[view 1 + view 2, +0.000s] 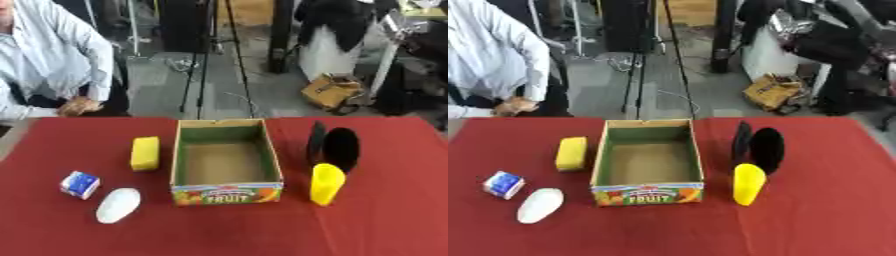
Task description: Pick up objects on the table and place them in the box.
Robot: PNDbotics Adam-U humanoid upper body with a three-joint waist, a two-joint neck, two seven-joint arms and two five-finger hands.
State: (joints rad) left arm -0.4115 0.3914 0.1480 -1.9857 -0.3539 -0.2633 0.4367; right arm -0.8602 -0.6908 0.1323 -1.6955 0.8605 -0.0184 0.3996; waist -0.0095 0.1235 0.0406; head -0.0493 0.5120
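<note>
The box (227, 160) is seen open and empty at the middle of the red counter (385, 220), its printed end at 6 o'clock and its long axis running from 12 to 6. At its 9 o'clock side a yellow block (145, 153), a blue-and-white carton (80, 184) and a white oval (117, 204) are laid out; at 3 o'clock a yellow cup (326, 183) and black discs (334, 145). Only the right hand is shown, at the upper right, its fingers open.

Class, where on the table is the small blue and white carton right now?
The blue and white carton sits on the red table at the robot's left, just above the white oval object and below-left of the yellow sponge.
</note>
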